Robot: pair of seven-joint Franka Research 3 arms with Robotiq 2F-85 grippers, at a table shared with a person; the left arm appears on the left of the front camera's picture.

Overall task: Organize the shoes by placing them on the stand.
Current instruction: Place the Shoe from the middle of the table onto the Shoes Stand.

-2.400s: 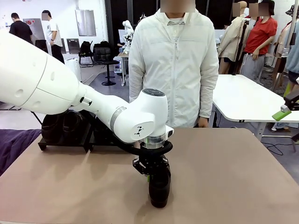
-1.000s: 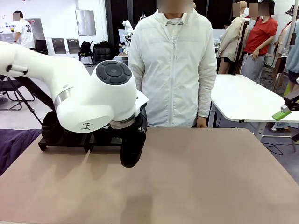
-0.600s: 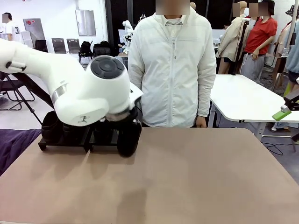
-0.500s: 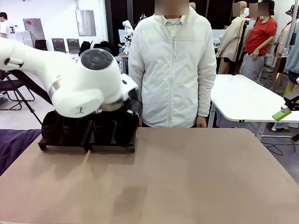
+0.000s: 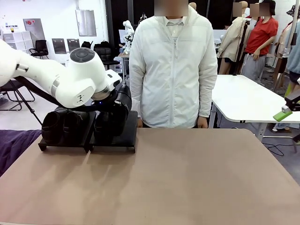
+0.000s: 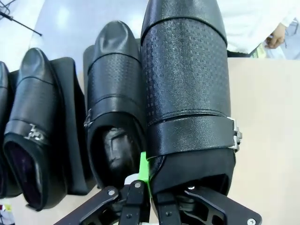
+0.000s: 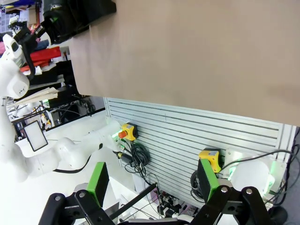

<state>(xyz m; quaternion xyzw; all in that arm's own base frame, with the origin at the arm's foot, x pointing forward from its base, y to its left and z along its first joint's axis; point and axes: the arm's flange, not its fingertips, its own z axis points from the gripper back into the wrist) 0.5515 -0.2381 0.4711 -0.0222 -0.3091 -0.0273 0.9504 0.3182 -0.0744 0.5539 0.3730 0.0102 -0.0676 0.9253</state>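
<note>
The left tool pinches the heel rim of a matte black leather-like shoe over the last free slot of the low black two-panel stand, beside three shoes already placed, so only lowering and letting go appears left, while the right tool hangs spread off the tan surface.

No text, label or number can be read.
</note>
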